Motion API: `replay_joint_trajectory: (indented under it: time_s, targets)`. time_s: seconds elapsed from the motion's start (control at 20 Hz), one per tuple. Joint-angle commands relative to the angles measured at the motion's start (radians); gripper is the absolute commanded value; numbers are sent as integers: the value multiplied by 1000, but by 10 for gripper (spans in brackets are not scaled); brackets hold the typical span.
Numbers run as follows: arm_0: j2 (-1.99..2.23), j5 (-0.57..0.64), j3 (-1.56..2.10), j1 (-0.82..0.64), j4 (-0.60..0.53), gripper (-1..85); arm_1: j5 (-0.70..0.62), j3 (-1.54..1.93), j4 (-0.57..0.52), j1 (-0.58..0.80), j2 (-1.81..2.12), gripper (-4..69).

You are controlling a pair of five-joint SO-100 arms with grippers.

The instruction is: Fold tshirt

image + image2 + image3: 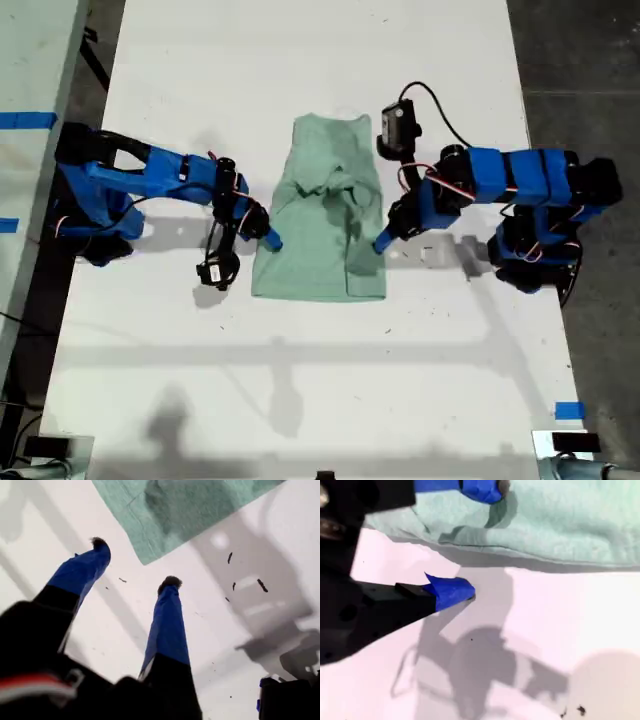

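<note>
Pale mint cloth is what I am working: the tshirt [320,225] lies flat around the middle of the white tabletop [300,400], neck towards the far edge and hem towards the near edge in the exterior view. It is well clear of both side edges.

On the exterior view's left, my first gripper [272,240] sits by the shirt's side edge, a little above the hem corner. In its wrist view the gripper [135,562] has its jaws spread wide with nothing between them. Its two blue tips are over bare table, and the hemmed corner of the tshirt [200,505] lies just beyond them.

The shirt itself looks narrowed already. Both sides seem turned in, leaving a rumpled ridge across the chest, so I judge the sleeve folds done and the lengthwise fold still to come.

On the exterior view's right, my second gripper [380,240] is at the opposite side edge. Its wrist view shows the gripper [472,540] parted and holding nothing. One tip is over the cloth [560,525] and the other over the table beside it, straddling the edge.

Next, as I read it, both grippers need to reach the hem corners and pinch through all the layers. They should then carry the hem together towards the neck. Uneven lifting would likely drag the turned-in sides loose.
</note>
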Motion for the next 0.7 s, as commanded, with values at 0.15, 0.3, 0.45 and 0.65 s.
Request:
replay_joint_trajectory:
  time_s: [0.15,0.3,0.45,0.65]
  targets:
    - [80,-43,-21,-31,34,13,29,100,-74,-18,141,225]
    - [195,-48,-11,-48,135,1,25,152,-112,-8,170,221]
    - [253,-49,-52,-31,172,1,17,160,-123,-3,169,218]
    - [198,-57,-258,15,219,1,21,172,-133,-6,169,215]
